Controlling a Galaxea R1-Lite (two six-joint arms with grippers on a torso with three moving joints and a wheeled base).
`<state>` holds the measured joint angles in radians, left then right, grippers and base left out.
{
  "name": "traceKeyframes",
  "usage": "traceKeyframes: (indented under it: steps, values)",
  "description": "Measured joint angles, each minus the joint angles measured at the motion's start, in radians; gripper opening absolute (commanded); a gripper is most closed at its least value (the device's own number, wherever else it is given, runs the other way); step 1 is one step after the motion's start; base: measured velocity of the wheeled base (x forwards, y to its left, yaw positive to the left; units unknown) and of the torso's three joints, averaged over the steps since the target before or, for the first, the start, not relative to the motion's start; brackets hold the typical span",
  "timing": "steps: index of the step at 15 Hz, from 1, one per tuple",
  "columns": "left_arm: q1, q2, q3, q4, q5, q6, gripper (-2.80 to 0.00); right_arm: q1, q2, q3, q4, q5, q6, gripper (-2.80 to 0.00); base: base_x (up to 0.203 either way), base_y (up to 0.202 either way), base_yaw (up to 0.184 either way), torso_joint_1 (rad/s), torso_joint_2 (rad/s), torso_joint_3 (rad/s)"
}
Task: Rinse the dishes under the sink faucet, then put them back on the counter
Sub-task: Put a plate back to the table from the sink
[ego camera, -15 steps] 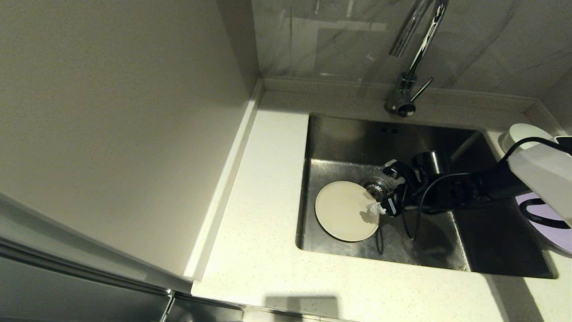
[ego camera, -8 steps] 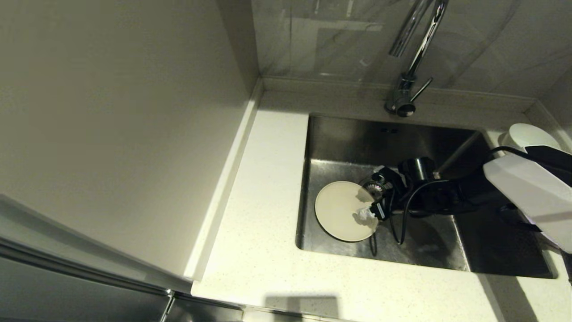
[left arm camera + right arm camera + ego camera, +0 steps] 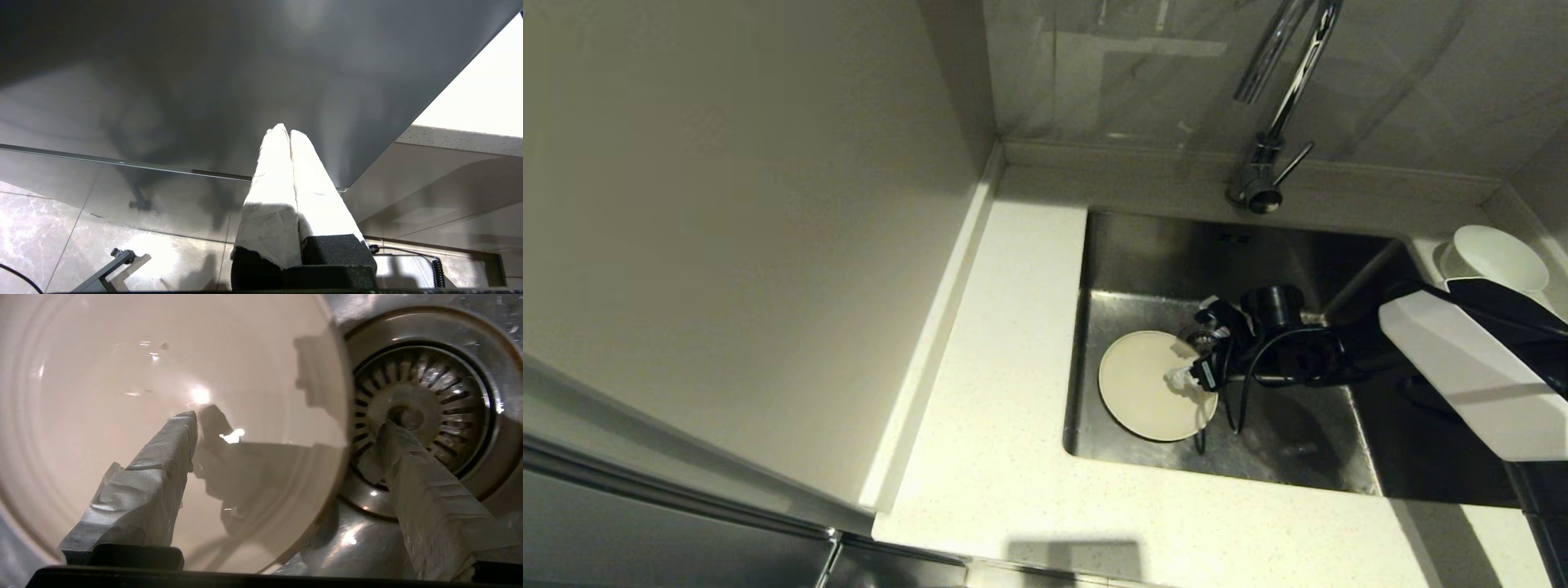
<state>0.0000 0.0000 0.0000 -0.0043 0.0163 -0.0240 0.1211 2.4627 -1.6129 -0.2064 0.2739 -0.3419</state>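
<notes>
My right gripper is down in the sink, wide open and holding nothing. One finger is over the cream plate, the other over the drain beside it. My left gripper is pressed closed, away from the sink.

Plate in the steel-grey sink is a creamy beige, and the bowl off to the side is plain white. Tabletop is white with fine speckles, faucet is shiny chrome.
</notes>
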Motion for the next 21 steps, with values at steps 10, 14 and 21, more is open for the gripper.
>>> traceKeyframes:
  steps: [10, 14, 21]
  values:
    - [0.0, 0.0, 0.0, 0.0, 0.0, 0.0, -2.8, -0.011, 0.032, -0.036, -0.011, -0.008, -0.007, -2.8, 0.0, 0.0, 0.0, 0.0, 0.0, 0.0]
    - [0.0, 0.0, 0.0, 0.0, 0.0, 0.0, -2.8, -0.014, 0.024, -0.032, -0.045, -0.008, -0.007, -2.8, 0.0, 0.0, 0.0, 0.0, 0.0, 0.0]
    - [0.0, 0.0, 0.0, 0.0, 0.0, 0.0, -2.8, -0.017, -0.005, -0.008, -0.045, -0.009, -0.007, -2.8, 0.0, 0.0, 0.0, 0.0, 0.0, 0.0]
